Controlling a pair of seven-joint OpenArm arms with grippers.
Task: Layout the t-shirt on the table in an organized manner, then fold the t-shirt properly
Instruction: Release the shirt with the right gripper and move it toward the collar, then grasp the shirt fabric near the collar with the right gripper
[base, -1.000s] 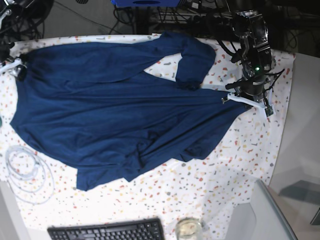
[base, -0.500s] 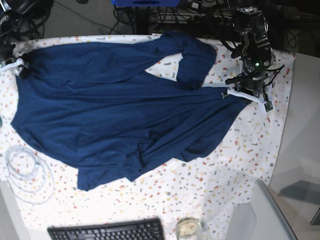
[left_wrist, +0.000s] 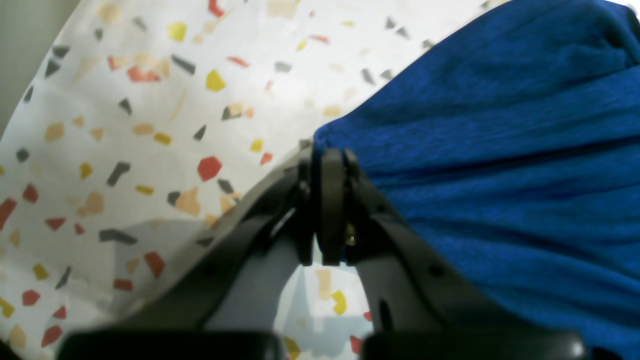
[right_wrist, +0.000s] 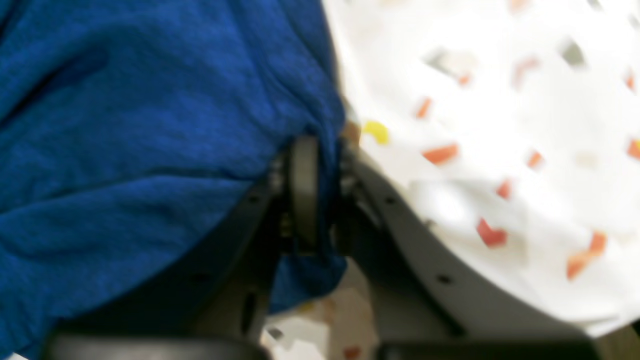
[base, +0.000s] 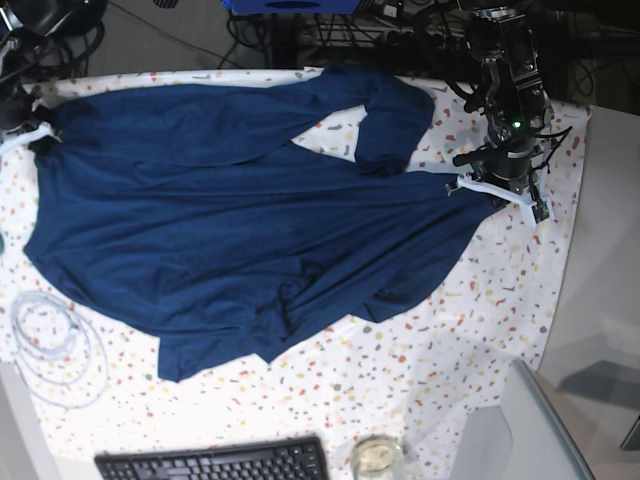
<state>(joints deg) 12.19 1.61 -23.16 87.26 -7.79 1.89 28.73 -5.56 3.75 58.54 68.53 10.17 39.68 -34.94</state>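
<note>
The dark navy t-shirt (base: 240, 220) lies stretched across the speckled white table (base: 450, 340), with folds and a bunched sleeve near the far edge. At the right side of the base view my left gripper (base: 488, 190) is shut on a corner of the shirt. The left wrist view shows its jaws (left_wrist: 327, 155) pressed together on the t-shirt's (left_wrist: 500, 150) edge. At the far left my right gripper (base: 38, 135) pinches the opposite corner. In the right wrist view that gripper (right_wrist: 320, 150) is shut with t-shirt (right_wrist: 125, 125) fabric wedged between the pads.
A coil of white cable (base: 55, 345) lies at the table's left front. A black keyboard (base: 215, 462) and a glass (base: 377, 457) sit at the front edge. Dark cables and equipment crowd the back. A bare grey surface (base: 610, 250) adjoins on the right.
My right gripper has shut on the shirt's left corner. My left gripper, still clamped, has shifted slightly toward the back, and the shirt is pulled a little tauter between them.
</note>
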